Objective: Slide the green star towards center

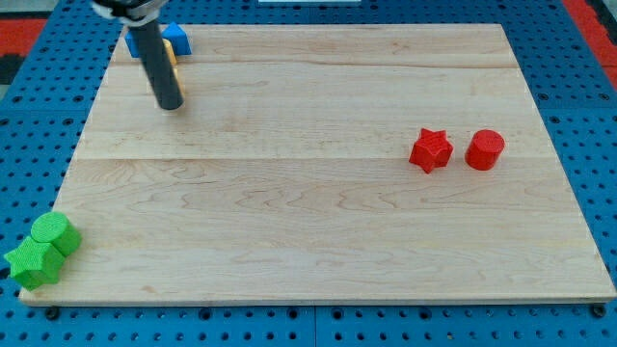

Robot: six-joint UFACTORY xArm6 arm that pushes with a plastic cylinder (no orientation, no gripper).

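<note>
Camera view: rod [154, 60] half-hides blue block [177, 39] — yellow block [173, 69] too.

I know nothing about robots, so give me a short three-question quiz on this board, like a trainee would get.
1. True or false: my tip touches the green star.
2. Which block sits right beside the red star? A) a blue block B) the red cylinder C) a yellow block
3. Fill in: the green star lies at the view's bottom ____ corner of the wooden board.

Key: 1 false, my tip is near the view's top left, by the blue block; 2 B; 3 left.
</note>
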